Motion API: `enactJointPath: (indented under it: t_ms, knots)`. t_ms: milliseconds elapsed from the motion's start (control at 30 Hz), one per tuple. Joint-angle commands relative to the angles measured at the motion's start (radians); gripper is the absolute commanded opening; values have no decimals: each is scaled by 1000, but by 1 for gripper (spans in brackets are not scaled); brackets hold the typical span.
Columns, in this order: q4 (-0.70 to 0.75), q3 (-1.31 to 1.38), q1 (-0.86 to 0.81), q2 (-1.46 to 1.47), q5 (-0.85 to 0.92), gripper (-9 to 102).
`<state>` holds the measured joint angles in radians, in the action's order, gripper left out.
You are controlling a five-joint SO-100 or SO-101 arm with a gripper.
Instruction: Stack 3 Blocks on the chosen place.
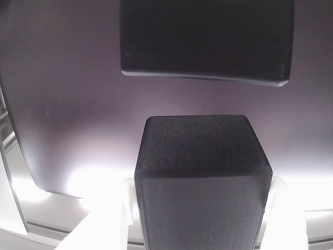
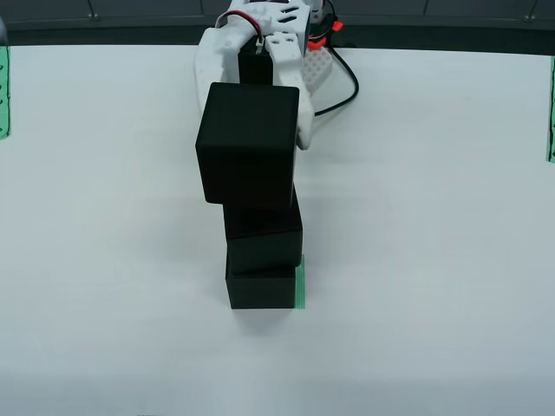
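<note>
held cube: a matte black plastic cube with rounded edges [image 2: 250, 143] sits between the white two-finger gripper [image 2: 260, 104], pinched at its sides; in the wrist view white fingers [image 1: 289, 213] flank the same cube [image 1: 203, 172].
stack so far: in the overhead view two more matte black cubes stand one on another, the middle cube [image 2: 264, 238] on the bottom cube [image 2: 260, 289].
chosen place: the flat green-and-white striped square patch [image 2: 300, 282] lies under the bottom cube, a green sliver showing along the cube's right side in that view.
where the held cube is: in the overhead view it overlaps the top of the middle cube and sits a little left of it; whether it touches cannot be told. the wrist view shows a dark block [image 1: 208, 39] beyond the held cube, with a pale gap between them.
progress: two of three appear placed, judging by how they lie; the third is not yet released.
what is left: line the held cube up with the stack, set it down, let go, and back away.
edges: the lower two cubes look slightly offset, so the landing face is narrow on one side.
open room: the white table [image 2: 434, 217] is bare on both sides of the stack; green striped strips [image 2: 4, 91] lie at the far left and right edges, well apart.
risk: a sideways nudge could topple the stack.
</note>
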<state>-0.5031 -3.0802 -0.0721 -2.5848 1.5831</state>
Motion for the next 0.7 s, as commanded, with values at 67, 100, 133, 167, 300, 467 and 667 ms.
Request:
enactJointPath:
  t_ms: [67, 100, 133, 167, 300, 467, 667]
  knots:
    - [-48, -11, -2, 51, 23, 22]
    - [-52, -14, -2, 55, 23, 22]
    - [-58, -17, -2, 60, 23, 22]
    - [-63, -21, -2, 64, 23, 22]
    - [-95, -48, -5, 74, 23, 22]
    - [-100, -61, -15, 95, 54, 22]
    - [-87, -61, -23, 114, 54, 22]
